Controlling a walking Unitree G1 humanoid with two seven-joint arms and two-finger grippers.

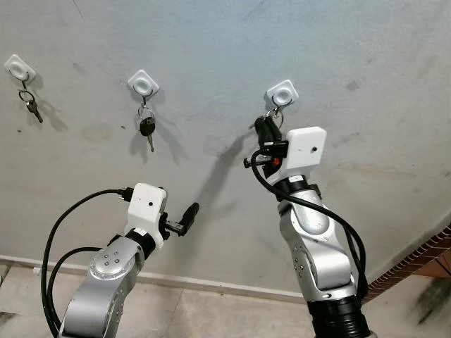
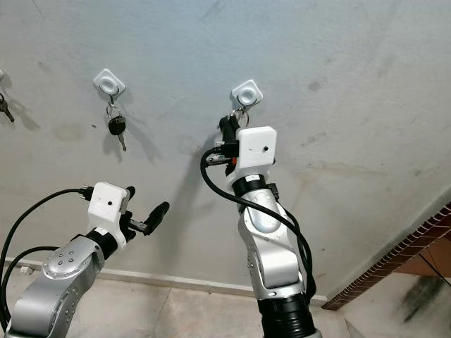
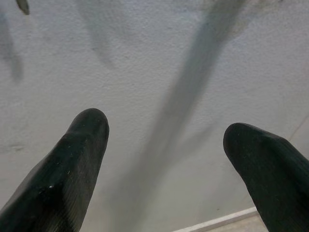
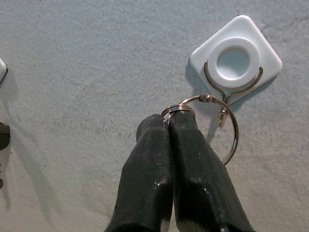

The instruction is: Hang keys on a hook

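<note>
Holding the key ring (image 4: 212, 125) pinched in the right gripper (image 4: 169, 126), fingers pressed together, just below the white hook (image 4: 235, 60) (ring seemingly looped over its wire prong). Risking a drop if releasing before seating. Idling low with the left gripper (image 3: 164, 140), fingers apart.

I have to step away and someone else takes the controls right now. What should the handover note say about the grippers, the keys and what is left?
Right gripper: raised to the wall, shut on the key ring just below the right-hand white hook. The large ring sits at the hook's metal prong; whether it is fully threaded over it cannot be told.
Left gripper: open, holding nothing, held low in front of the wall.
Done: the middle hook and the left hook each carry hung keys.
Left: confirm the ring is seated on the prong, open the right gripper, then draw the arm back.
</note>
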